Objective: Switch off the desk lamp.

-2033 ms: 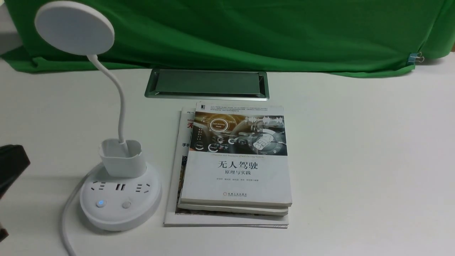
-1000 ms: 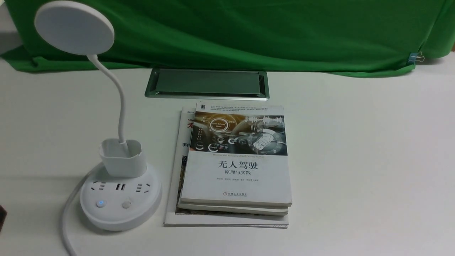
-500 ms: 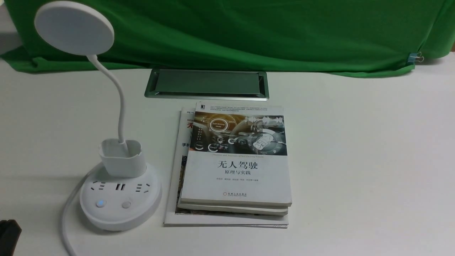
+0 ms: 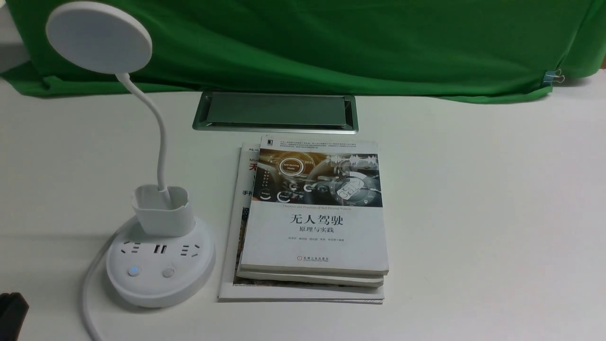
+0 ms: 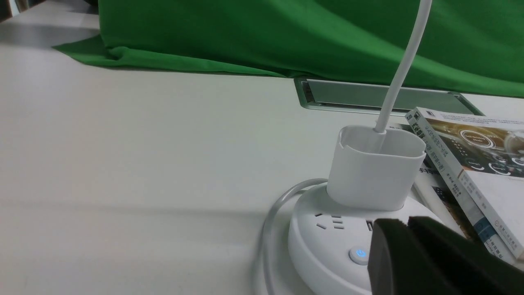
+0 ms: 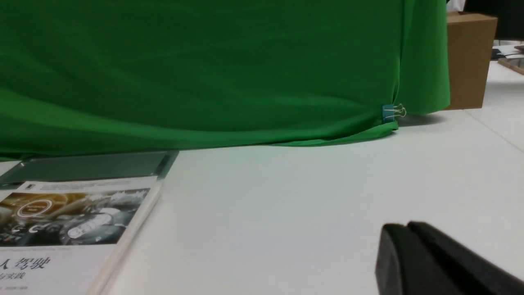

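Observation:
The white desk lamp (image 4: 161,255) stands at the front left of the table, with a round disc head (image 4: 99,37), a thin bent neck, a square cup holder (image 4: 163,210) and a round base with sockets. On the base, the left button (image 4: 134,271) glows blue and the right button (image 4: 168,273) is unlit. My left gripper (image 4: 12,312) shows only as a black tip at the lower left corner, left of the base. In the left wrist view it (image 5: 407,223) is shut and empty, close to the base, beside the blue button (image 5: 360,254). My right gripper (image 6: 405,227) is shut and empty over bare table.
A stack of books (image 4: 312,218) lies just right of the lamp base. The lamp's white cord (image 4: 87,303) runs off the front edge. A metal cable hatch (image 4: 275,111) is set in the table behind the books. A green cloth (image 4: 331,42) hangs along the back.
The left gripper dropped from mid-left, nearly left the front view, then came back in low at the lower left corner. Lamp and books have not moved.

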